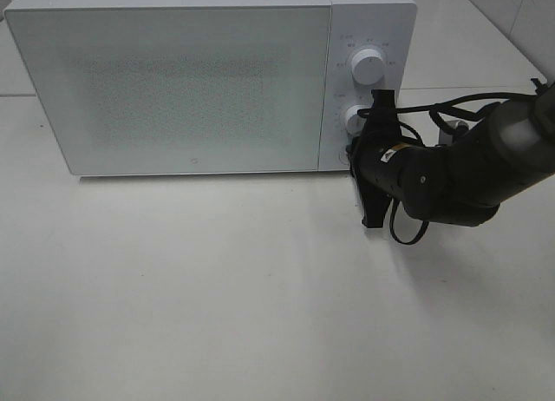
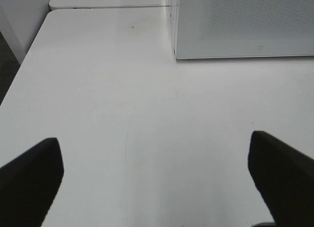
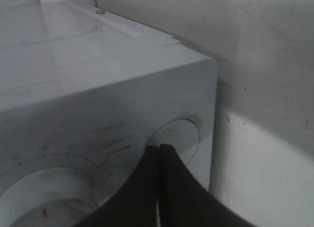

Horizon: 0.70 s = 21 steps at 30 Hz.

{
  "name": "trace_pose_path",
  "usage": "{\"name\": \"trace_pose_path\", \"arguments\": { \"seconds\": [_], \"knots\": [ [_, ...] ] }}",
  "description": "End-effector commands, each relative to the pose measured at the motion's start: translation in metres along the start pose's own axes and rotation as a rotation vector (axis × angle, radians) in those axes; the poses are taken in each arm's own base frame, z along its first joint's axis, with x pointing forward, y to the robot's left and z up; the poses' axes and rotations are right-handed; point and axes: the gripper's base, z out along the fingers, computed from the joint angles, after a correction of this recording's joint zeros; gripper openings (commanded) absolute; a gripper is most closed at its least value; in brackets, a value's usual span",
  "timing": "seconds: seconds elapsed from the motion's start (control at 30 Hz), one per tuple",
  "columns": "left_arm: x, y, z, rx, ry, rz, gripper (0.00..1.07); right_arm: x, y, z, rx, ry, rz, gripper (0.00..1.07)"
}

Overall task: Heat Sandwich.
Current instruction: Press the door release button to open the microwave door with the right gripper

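The high camera looks down from above and in front at the white microwave (image 1: 173,80) and the white table (image 1: 217,314). It sits far enough back to show the whole door and the right arm (image 1: 468,171) by the control panel.

The left wrist camera looks down and forward over the table. It peeks between the two dark fingers (image 2: 29,175) of the left gripper (image 2: 157,183) toward the microwave's lower door corner, which is farther off.

The right wrist camera is very close to the microwave. It looks past the right gripper (image 3: 159,151) at a round button (image 3: 184,131).

All three views show the microwave. The high view and the left wrist view both show the table.
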Motion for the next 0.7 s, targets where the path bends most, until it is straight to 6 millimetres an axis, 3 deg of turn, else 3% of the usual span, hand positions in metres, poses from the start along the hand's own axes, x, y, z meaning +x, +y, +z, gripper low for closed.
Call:
{"name": "trace_pose_path", "arguments": {
  "seconds": [0.03,0.7],
  "knots": [
    [0.002,-0.001,-0.003,0.01,-0.031,0.0,0.97,0.001,0.001,0.006,0.005,0.007,-0.029,0.0],
    [0.002,-0.001,-0.003,0.01,-0.031,0.0,0.97,-0.003,0.019,0.008,-0.179,-0.054,-0.037,0.0]
  ]
}}
